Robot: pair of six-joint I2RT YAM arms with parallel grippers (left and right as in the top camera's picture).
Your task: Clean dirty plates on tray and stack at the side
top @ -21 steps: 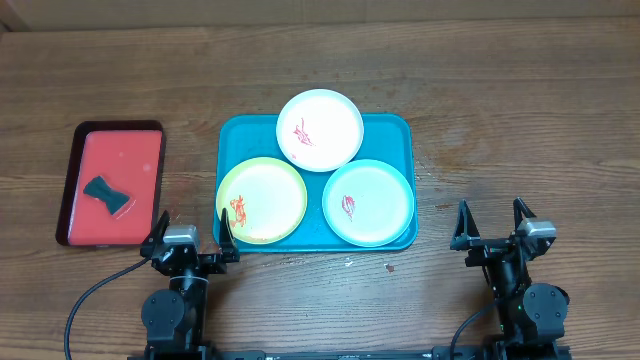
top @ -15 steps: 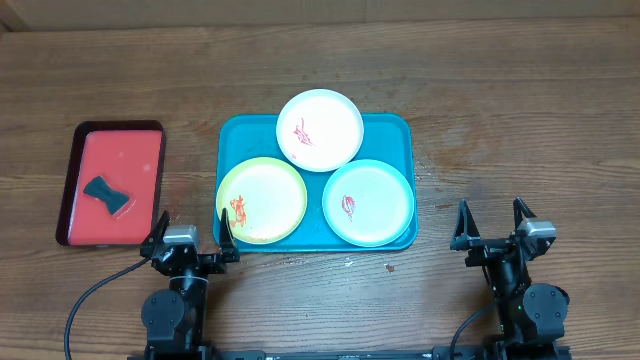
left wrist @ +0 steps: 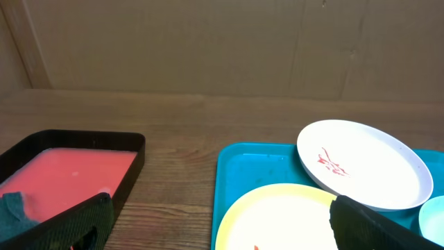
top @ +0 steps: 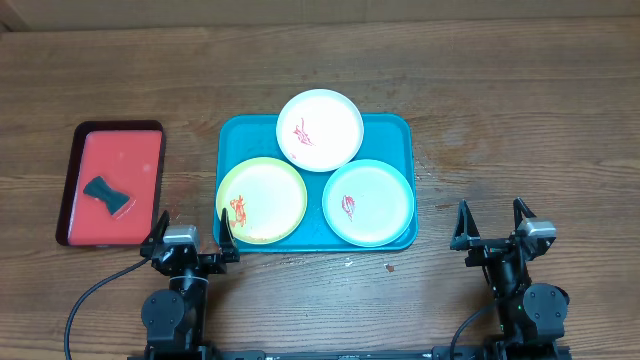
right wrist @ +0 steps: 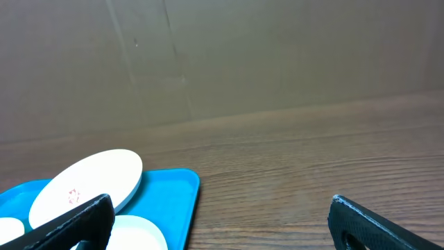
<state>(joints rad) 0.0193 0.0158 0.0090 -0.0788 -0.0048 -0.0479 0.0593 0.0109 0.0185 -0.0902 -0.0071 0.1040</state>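
Note:
The turquoise tray (top: 384, 125) lies mid-table and holds three sauce-smeared plates: a white plate (top: 320, 130) at the back, a yellow-green plate (top: 262, 200) front left and a light teal plate (top: 368, 203) front right. My left gripper (top: 190, 233) is open and empty at the tray's front left corner. My right gripper (top: 492, 222) is open and empty to the right of the tray. The left wrist view shows the white plate (left wrist: 364, 163), the yellow-green plate (left wrist: 277, 219) and the tray (left wrist: 253, 167). The right wrist view shows the white plate (right wrist: 87, 180) and the tray (right wrist: 177, 191).
A red dark-rimmed tray (top: 112, 183) with a dark teal sponge (top: 108, 195) lies left of the turquoise tray; it also shows in the left wrist view (left wrist: 73, 170). A brown cardboard wall stands behind the wooden table.

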